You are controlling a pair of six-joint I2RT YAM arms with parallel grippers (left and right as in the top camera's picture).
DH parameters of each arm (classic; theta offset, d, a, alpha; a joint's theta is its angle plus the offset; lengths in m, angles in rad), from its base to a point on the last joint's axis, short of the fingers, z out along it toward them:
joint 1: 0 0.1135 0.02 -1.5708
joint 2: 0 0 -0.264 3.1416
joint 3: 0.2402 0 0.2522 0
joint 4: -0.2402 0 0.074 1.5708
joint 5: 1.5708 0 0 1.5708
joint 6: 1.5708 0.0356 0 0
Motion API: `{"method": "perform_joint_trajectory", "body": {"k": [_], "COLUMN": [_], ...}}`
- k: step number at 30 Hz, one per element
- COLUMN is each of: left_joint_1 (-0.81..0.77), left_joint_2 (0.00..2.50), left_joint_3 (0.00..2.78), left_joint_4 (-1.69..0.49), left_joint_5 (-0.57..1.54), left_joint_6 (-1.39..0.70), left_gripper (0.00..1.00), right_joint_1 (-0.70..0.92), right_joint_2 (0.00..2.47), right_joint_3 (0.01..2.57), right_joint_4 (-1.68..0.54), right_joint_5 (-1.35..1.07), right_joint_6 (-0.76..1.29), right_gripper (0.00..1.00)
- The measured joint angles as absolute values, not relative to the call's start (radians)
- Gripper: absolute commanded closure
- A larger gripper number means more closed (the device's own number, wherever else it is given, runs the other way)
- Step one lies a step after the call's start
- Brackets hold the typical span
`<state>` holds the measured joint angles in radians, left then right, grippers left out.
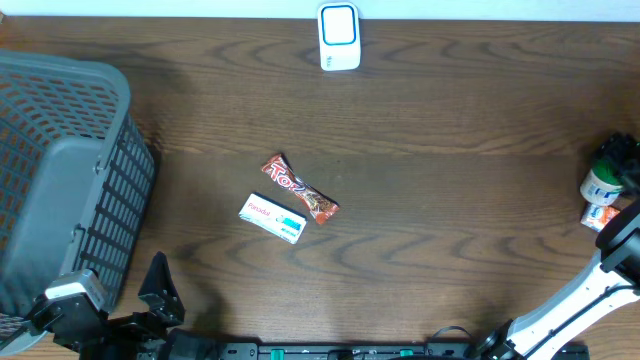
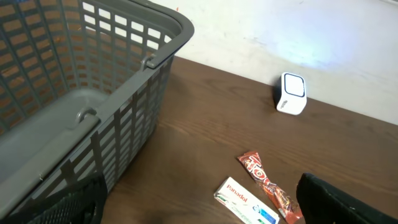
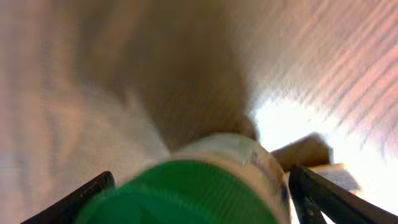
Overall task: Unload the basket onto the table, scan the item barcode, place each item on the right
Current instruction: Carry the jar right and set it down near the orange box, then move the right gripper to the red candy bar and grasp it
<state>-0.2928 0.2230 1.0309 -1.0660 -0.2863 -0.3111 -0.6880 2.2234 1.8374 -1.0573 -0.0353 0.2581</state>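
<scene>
A white barcode scanner stands at the table's far edge. Mid-table lie a red candy bar and a white Panadol box. At the far right, my right gripper hangs over a white bottle with a green lid. Its jaws stand wide on either side of the lid, open; the view is blurred. My left gripper is open and empty at the near left, short of the box.
A large grey plastic basket fills the left side, next to my left arm. A small orange-and-white box lies beside the bottle near the right edge.
</scene>
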Motion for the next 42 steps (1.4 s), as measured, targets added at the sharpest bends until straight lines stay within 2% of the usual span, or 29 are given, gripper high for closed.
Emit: {"method": "perform_joint_trajectory", "body": {"k": [5,9,17,22,25,27,34,37,42], "left_joint_1": [-0.293,-0.293,-0.293,-0.293,-0.293,-0.293,-0.293,-0.293,-0.293], "left_joint_2": [0.223,0.223,0.223,0.223,0.223,0.223,0.223,0.223,0.223], "left_joint_3": [1.031,1.031,1.031,1.031,1.031,1.031,1.031,1.031,1.031], "left_joint_4": [-1.066,-1.066,-1.066,-1.066,-1.066,-1.066,-1.066,-1.066,-1.066], "left_joint_5": [-0.286,-0.286,-0.286,-0.286,-0.286,-0.286,-0.286,-0.286,-0.286], "left_joint_6": [-0.311,-0.311,-0.311,-0.311,-0.311,-0.311,-0.311,-0.311,-0.311], "left_gripper": [0.03,0.03,0.03,0.03,0.03,0.03,0.03,0.03,0.03], "right_joint_1": [-0.683,-0.672,-0.641,-0.525,-0.371,-0.263,0.219,0.368,0.49], "right_joint_2": [2.223,2.223,2.222,2.198,2.187,2.186,2.186,2.186,2.205], "right_joint_3": [1.938,2.002,2.109,2.119,2.121,2.122,2.121,2.121,2.121], "right_joint_4": [-1.052,-1.056,-1.138,-1.189,-1.231,-1.259,-1.32,-1.322,-1.336], "right_joint_5": [-0.05,-0.058,-0.197,-0.264,-0.283,-0.29,-0.319,-0.377,-0.506], "right_joint_6": [0.248,0.231,0.219,0.219,0.216,0.205,0.133,0.117,0.054], "right_gripper": [0.19,0.01,0.01,0.04,0.04,0.01,0.01,0.01,0.03]}}
